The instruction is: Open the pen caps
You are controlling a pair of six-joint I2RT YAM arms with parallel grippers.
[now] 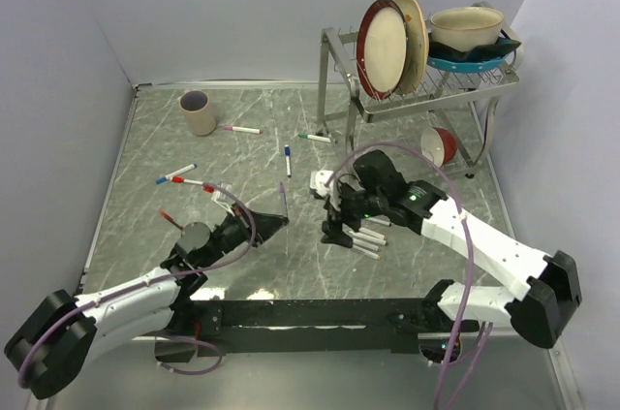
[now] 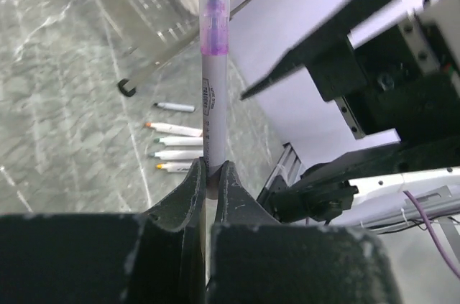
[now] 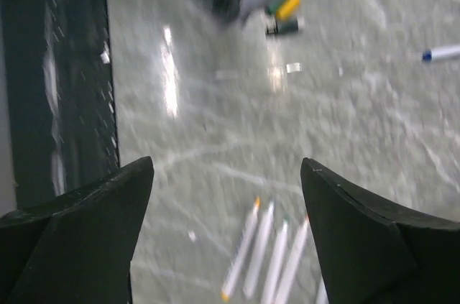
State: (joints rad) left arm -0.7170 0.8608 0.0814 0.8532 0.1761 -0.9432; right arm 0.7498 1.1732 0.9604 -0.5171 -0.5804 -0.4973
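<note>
My left gripper is shut on the barrel of a white pen that ends in a purple cap, held above the table. My right gripper is open and empty, hovering over a row of several uncapped white pens. Loose green, yellow and black caps lie together on the table. Capped pens lie further off: pink, green, blue, and several blue and red ones at the left.
A beige cup stands at the back left. A metal dish rack with plates and bowls stands at the back right, with a red bowl under it. Grey walls enclose the table on three sides.
</note>
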